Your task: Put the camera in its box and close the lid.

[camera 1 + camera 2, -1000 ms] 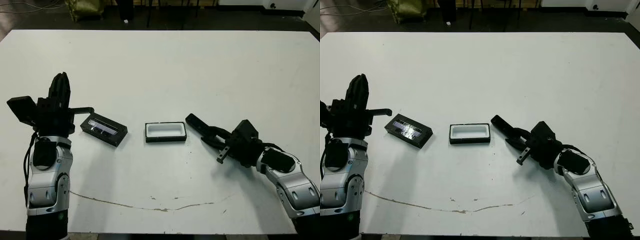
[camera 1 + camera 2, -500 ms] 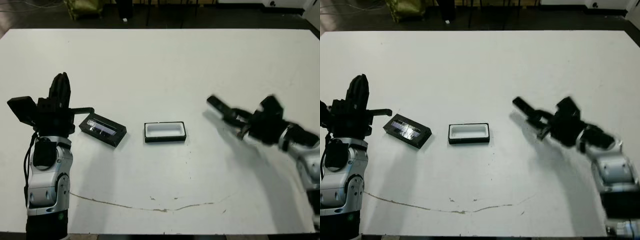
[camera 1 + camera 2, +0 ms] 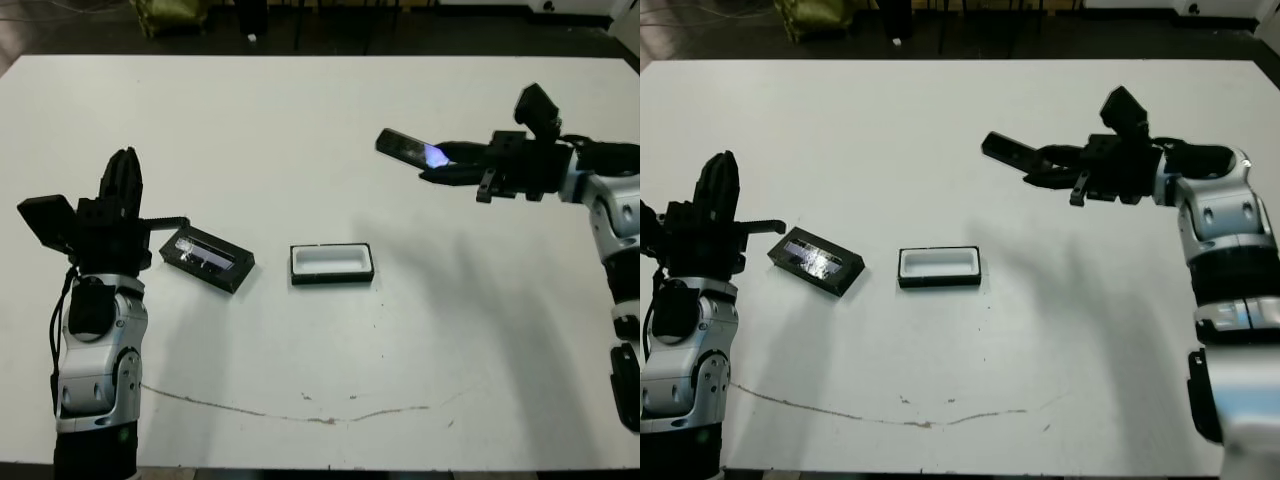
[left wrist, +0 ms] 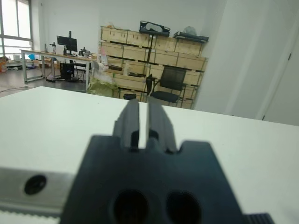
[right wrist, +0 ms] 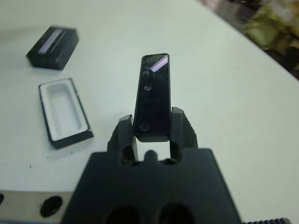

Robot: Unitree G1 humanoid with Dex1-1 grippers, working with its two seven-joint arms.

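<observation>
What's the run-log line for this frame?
right gripper: holds camera, raised | box: open, empty | lid: on table, left of box | left gripper: idle

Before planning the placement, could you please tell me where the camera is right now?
The camera is held in the air by the right gripper on the table's right side, beyond and right of the open box.

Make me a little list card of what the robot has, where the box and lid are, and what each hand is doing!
Right gripper: shut on the slim black bar-shaped camera, raised above the white table.
Left gripper: shut, holding nothing, pointing forward.
Box: small white-lined black tray, open, nothing inside.
Lid: flat black cover with glossy window, lying beside the box, apart from it.
</observation>
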